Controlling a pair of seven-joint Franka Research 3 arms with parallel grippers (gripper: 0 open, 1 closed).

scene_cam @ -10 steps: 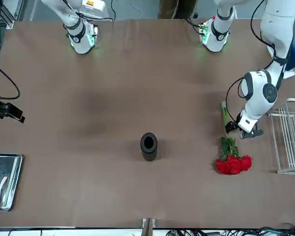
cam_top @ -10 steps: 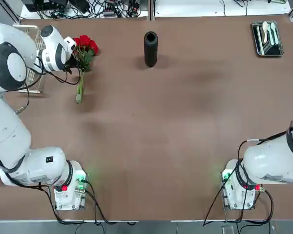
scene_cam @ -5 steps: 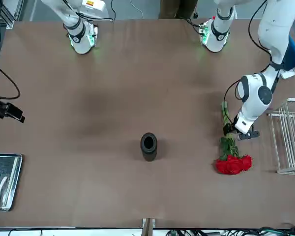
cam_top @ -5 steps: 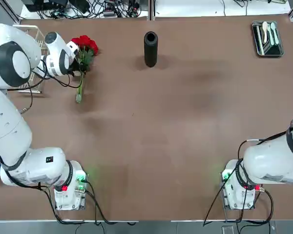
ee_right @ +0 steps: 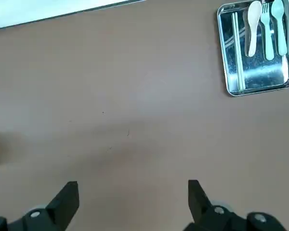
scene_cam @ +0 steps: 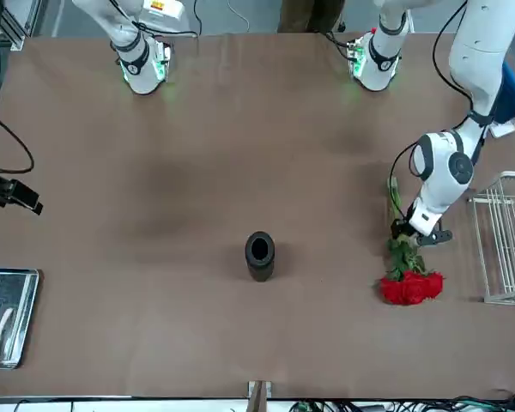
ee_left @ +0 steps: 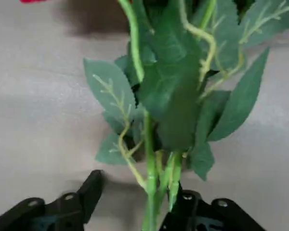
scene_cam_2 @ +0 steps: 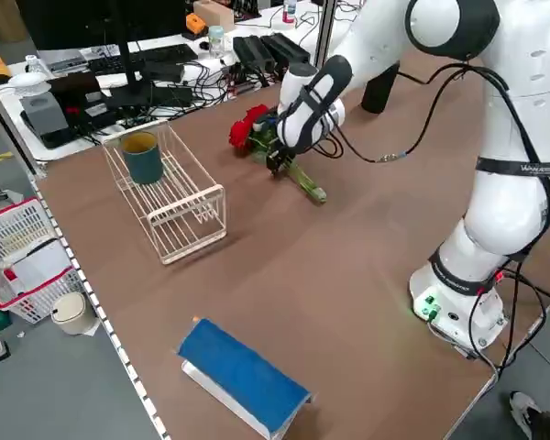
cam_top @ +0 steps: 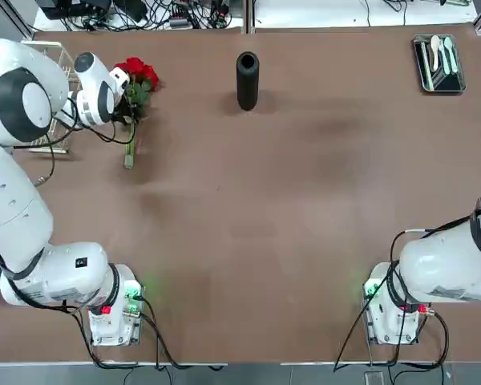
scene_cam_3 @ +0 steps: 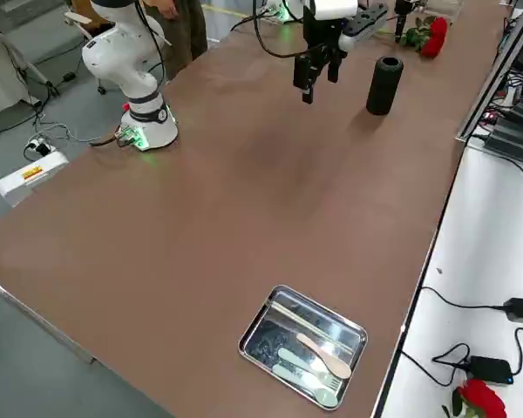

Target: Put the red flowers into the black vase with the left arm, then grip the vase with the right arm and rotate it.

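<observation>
Left gripper [ee_left: 135, 199]: located low over the far left part of the table [cam_top: 248, 216], fingers parted on either side of the green stems of the red roses [scene_cam: 412, 287]; a firm grip cannot be confirmed. The bunch lies beside the white wire rack [scene_cam_2: 170, 197], blooms toward the table's far edge. Black cylinder vase [cam_top: 247, 81]: upright near the far edge (mouth up), well apart from the roses. Right gripper [ee_right: 133, 204]: open, holding nothing, parked above the table's right side.
</observation>
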